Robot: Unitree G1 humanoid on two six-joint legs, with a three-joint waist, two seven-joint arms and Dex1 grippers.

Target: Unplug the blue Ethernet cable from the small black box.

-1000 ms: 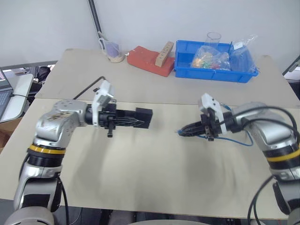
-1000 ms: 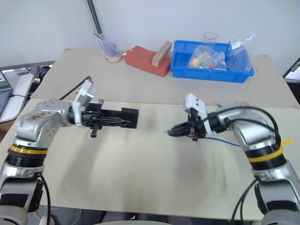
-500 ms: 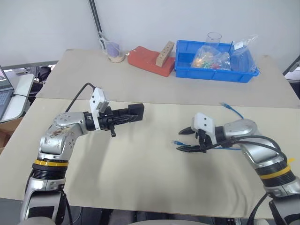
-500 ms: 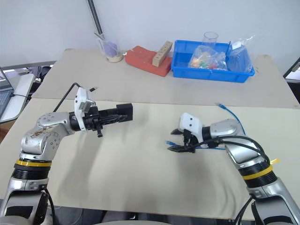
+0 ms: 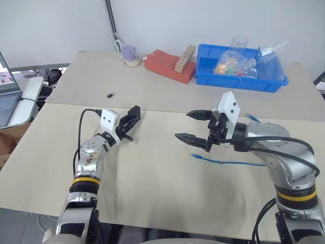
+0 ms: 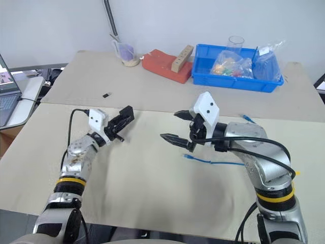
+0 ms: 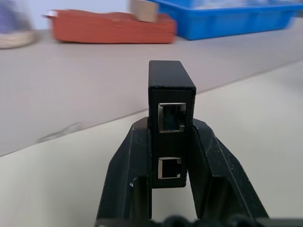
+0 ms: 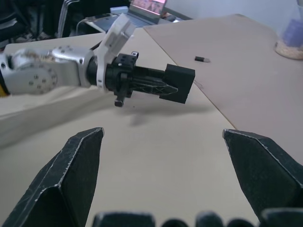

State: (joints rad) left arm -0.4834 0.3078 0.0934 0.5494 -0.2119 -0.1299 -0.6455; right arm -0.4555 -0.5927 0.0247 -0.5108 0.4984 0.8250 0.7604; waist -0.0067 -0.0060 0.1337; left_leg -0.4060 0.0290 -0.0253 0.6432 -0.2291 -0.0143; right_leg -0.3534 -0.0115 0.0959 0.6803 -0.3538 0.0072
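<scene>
So the right gripper [image 5: 195, 125] just sprang open, dropping the blue Ethernet cable [image 5: 223, 162] beside it; the left gripper [image 7: 171, 156] clamps the small black box [image 7: 170, 101], ports empty. Unplugged, I'd say.

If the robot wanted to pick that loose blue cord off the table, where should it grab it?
Probably the straight middle run of the thin bright-blue Ethernet cable, from directly above, fingers straddling it: it lies flat on the beige table, while the small end plug looks harder to pinch.
</scene>
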